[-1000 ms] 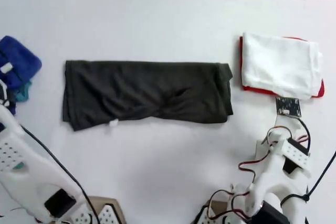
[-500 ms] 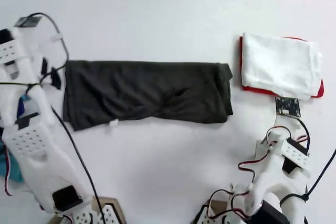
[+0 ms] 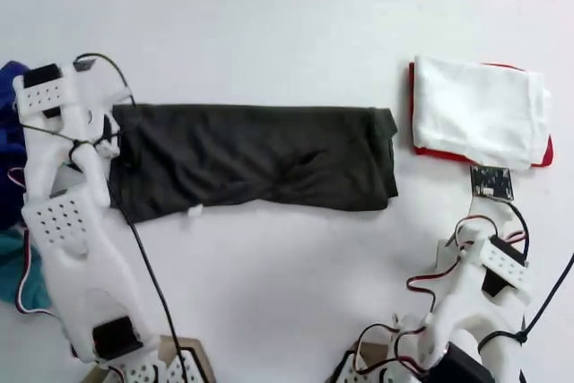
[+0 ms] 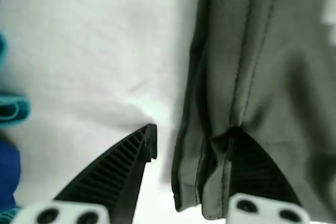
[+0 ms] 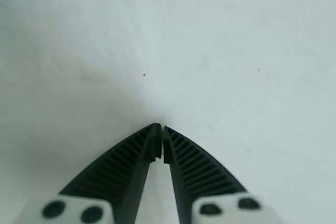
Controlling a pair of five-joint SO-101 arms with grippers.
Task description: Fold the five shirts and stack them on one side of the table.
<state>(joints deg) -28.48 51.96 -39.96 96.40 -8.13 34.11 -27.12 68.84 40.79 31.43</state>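
1. A blue shirt [image 3: 7,145] and a teal shirt [image 3: 11,268] lie bunched at the tabletop's [image 3: 269,33] 9 and 8 o'clock edge.
2. The left pincer [image 4: 191,141] stands apart, astride the 9 o'clock hem of the dark shirt [image 3: 260,159]. One finger is over bare tabletop, the other seemingly on the cloth.
3. That dark shirt lies folded into a long band across the centre.
4. At 2 o'clock, a folded white shirt [image 3: 480,109] rests on a red shirt [image 3: 435,153].
5. At 5 o'clock, the right pincer [image 5: 160,142] is pressed together above bare tabletop.
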